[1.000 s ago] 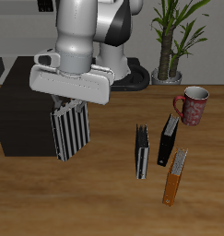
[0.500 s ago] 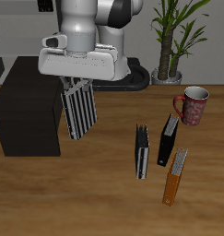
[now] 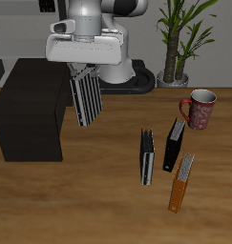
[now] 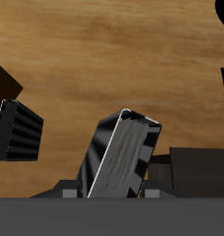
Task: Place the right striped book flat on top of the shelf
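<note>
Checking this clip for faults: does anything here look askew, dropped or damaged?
Only the right striped book is off-level: it hangs tilted from the tool, above the table beside the shelf, not yet flat on it. Nothing looks dropped or damaged.

No text, label, brand, number or sign can be read anywhere, neither on the books, the mug nor the robot arm.

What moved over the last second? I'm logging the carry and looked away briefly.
The gripper, shut on the right striped book, rose and moved toward the table's back beside the shelf; the book hangs higher, tilted. The mug and the three books on the right of the table stayed put.
</note>
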Robot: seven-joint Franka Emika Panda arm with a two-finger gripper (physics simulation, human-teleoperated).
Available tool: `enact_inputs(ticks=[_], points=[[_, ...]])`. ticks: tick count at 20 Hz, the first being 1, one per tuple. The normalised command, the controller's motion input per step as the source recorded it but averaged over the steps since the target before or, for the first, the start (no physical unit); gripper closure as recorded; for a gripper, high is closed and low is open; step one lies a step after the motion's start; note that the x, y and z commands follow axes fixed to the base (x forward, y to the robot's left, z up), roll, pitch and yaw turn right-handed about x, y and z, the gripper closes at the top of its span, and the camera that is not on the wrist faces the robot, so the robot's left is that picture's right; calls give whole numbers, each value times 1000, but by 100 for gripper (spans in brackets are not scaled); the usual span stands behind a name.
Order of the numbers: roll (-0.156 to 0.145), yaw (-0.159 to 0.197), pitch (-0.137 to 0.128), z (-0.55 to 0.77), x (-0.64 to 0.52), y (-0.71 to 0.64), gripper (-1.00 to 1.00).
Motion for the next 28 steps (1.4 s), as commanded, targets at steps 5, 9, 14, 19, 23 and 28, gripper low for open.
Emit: enact_inputs(ticks=[5, 9, 14, 19, 23, 28], points=[[-19, 64, -5, 62, -314, -3, 100], [-20, 61, -2, 50, -429, 102, 100], [-52, 67, 12, 70, -291, 186, 100], [-105, 111, 19, 99, -195, 327, 100], [-80, 101, -5, 151, -114, 428, 100], [-88, 70, -17, 236, -71, 349, 100]])
